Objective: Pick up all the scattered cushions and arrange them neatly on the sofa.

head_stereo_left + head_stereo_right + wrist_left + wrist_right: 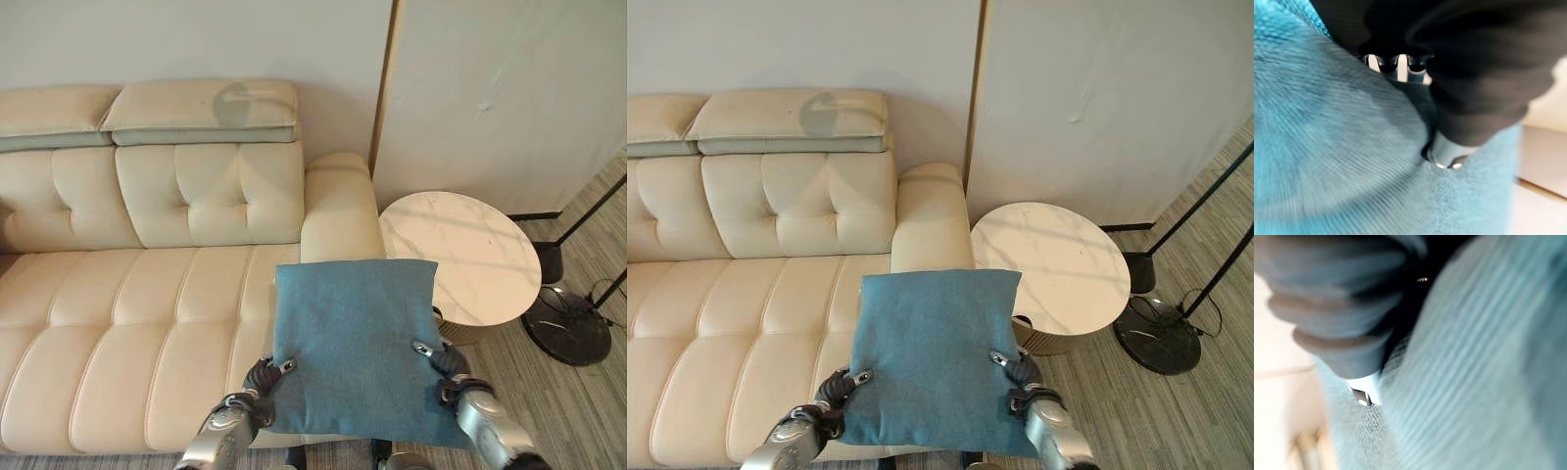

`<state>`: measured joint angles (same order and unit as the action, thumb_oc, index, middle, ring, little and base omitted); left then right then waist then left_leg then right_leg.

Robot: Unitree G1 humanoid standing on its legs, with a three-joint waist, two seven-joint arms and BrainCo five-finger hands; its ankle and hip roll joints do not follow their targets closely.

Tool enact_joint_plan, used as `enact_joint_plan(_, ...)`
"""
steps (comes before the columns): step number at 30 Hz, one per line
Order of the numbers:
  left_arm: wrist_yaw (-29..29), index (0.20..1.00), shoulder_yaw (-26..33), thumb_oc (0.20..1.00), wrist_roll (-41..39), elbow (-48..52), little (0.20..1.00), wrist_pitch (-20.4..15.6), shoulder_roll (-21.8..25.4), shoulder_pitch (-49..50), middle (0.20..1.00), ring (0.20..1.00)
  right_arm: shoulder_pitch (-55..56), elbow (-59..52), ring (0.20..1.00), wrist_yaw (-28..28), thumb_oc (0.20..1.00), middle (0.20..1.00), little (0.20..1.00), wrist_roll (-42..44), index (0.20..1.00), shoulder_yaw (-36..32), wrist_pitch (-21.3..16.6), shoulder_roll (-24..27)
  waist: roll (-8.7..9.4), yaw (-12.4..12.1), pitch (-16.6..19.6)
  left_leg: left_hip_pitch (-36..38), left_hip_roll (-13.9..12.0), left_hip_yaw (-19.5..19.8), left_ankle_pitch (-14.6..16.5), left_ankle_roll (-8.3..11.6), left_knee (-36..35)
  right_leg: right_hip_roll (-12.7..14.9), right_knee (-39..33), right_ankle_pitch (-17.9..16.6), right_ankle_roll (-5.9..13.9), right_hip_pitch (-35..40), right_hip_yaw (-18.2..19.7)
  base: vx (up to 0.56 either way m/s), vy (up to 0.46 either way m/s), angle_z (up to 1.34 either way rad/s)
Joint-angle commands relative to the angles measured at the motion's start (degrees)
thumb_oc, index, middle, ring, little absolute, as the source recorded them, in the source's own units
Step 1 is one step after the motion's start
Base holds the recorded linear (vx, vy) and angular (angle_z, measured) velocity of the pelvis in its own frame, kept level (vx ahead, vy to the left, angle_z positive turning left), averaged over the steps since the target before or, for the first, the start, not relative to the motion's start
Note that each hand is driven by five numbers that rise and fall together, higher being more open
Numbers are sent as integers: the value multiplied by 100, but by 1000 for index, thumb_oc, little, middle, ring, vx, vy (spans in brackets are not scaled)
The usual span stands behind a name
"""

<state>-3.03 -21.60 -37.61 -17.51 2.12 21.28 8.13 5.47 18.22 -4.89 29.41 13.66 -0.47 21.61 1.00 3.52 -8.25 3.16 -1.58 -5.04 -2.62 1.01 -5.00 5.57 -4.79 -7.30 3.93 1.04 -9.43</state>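
Left eye view: both hands, left hand [257,384] and right hand [446,370], pinch a square blue fabric cushion [350,338] above the cream leather sofa [127,323]; thumb-only grips could slip, dropping it.

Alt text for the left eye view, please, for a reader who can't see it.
Both robot hands, left hand and right hand, grip a blue cushion by its left and right sides, thumbs pinching its face, holding it in front of a cream leather sofa. A round marble side table stands beside the sofa's armrest, with a black floor lamp base beyond.
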Motion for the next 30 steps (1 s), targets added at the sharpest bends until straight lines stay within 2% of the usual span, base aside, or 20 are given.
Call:
enact_joint_plan(1,372,200,140,200,-85,302,200,-314,-388,-401,200,200,-214,-153,200,361,200,200,200,-446,200,-79,-268,-467,76,-33,21,-84,303,-265,519,-178,0,118,-21,662,354,128,-68,-78,115,2)
enact_joint_plan(4,405,200,499,200,164,1024,200,-354,-117,-36,200,200,135,-821,200,599,200,200,200,-128,200,-233,-296,-489,106,-90,-62,-128,290,-529,547,-218,0,163,-21,447,472,-58,-166,-124,89,-16)
enact_joint_plan(7,421,200,629,200,195,1236,200,-392,-56,19,200,200,255,-1092,200,745,200,200,200,14,200,-245,-308,-498,91,-114,-165,-189,227,-613,488,-218,0,165,343,502,479,-216,-251,-131,25,-47)
enact_joint_plan(8,420,200,697,200,255,1363,200,-427,-21,37,200,200,310,-1201,200,792,200,200,200,36,200,-243,-317,-485,78,-103,-202,-218,194,-613,460,-221,0,152,584,611,456,-252,-196,-137,1,-36)
enact_joint_plan(9,437,200,799,200,306,1634,200,-480,-3,113,200,200,444,-1543,200,894,200,200,200,59,200,-257,-331,-464,51,-87,-203,-275,141,-572,419,-228,0,113,1094,981,383,-183,-80,-157,-12,-16)
enact_joint_plan(12,473,200,942,200,356,1946,200,-500,35,357,200,200,666,-1869,200,1011,200,200,200,29,200,-312,-285,-366,67,-121,-42,-318,153,-533,416,-230,0,71,1358,1169,345,65,52,-71,-80,2)
enact_joint_plan(13,459,200,1086,200,399,2234,200,-506,68,532,200,200,783,-2165,200,1102,200,200,200,32,200,-324,-272,-303,120,-168,90,-347,189,-494,398,-227,0,18,1385,1196,366,313,200,-31,-113,1)
enact_joint_plan(16,441,200,1173,200,451,2345,200,-518,80,637,200,200,841,-2350,200,1169,200,200,200,42,200,-307,-282,-263,166,-217,162,-406,211,-478,356,-216,0,-20,1297,1170,366,450,253,-69,-123,10)
enact_joint_plan(17,419,200,1309,200,459,2480,200,-550,81,800,200,200,903,-2490,200,1244,200,200,200,131,200,-276,-261,-191,229,-310,208,-510,197,-519,253,-178,0,-57,902,1259,304,666,224,-230,-316,12)
enact_joint_plan(19,411,200,1344,200,451,2560,200,-563,84,867,200,200,933,-2624,200,1325,200,200,200,215,200,-201,-256,-73,255,-325,235,-634,125,-514,70,-93,0,-223,532,1511,140,760,277,-255,-324,3)
enact_joint_plan(21,400,200,1353,200,493,2651,200,-564,65,904,200,200,1005,-2749,200,1334,200,200,200,312,200,-224,-254,17,257,-309,123,-782,44,-349,-261,113,0,-486,263,1619,-88,804,331,-293,-342,0)
enact_joint_plan(22,399,200,1353,200,494,2653,200,-562,64,905,200,200,1006,-2750,200,1334,200,200,200,313,200,-224,-254,18,255,-298,120,-782,45,-338,-264,114,0,-489,259,1617,-90,809,321,-412,-402,36)
enact_joint_plan(23,296,200,1358,200,546,2664,200,-593,19,871,200,200,1017,-2747,200,1277,200,200,200,373,200,-198,-293,52,195,-311,-56,-892,1,-177,-466,256,0,-609,252,1617,-185,754,189,-241,-216,46)
enact_joint_plan(24,296,200,1359,200,547,2664,200,-593,17,870,200,200,1013,-2744,200,1277,200,200,200,373,200,-197,-295,53,192,-294,-58,-897,2,-159,-471,258,0,-613,252,1617,-187,755,172,-333,-297,65)
enact_joint_plan(26,169,200,1422,200,702,2735,200,-675,-39,873,200,200,1012,-2802,200,1209,200,200,200,437,200,-164,-344,88,89,-298,-258,-1037,-28,-12,-665,412,0,-719,185,1582,-272,743,-100,-284,-230,58)
enact_joint_plan(28,139,200,1416,200,723,2728,200,-685,-78,865,200,200,983,-2786,200,1174,200,200,200,440,200,-174,-379,114,81,-301,-346,-1069,-22,-6,-694,456,0,-705,157,1541,-299,746,-232,-242,-155,56)
enact_joint_plan(30,87,200,1491,200,722,2720,200,-736,-147,890,200,200,930,-2766,200,1114,200,200,200,383,200,-184,-398,179,104,-322,-398,-1018,-16,-176,-615,393,113,-640,115,1474,-313,692,-395,-231,-123,63)
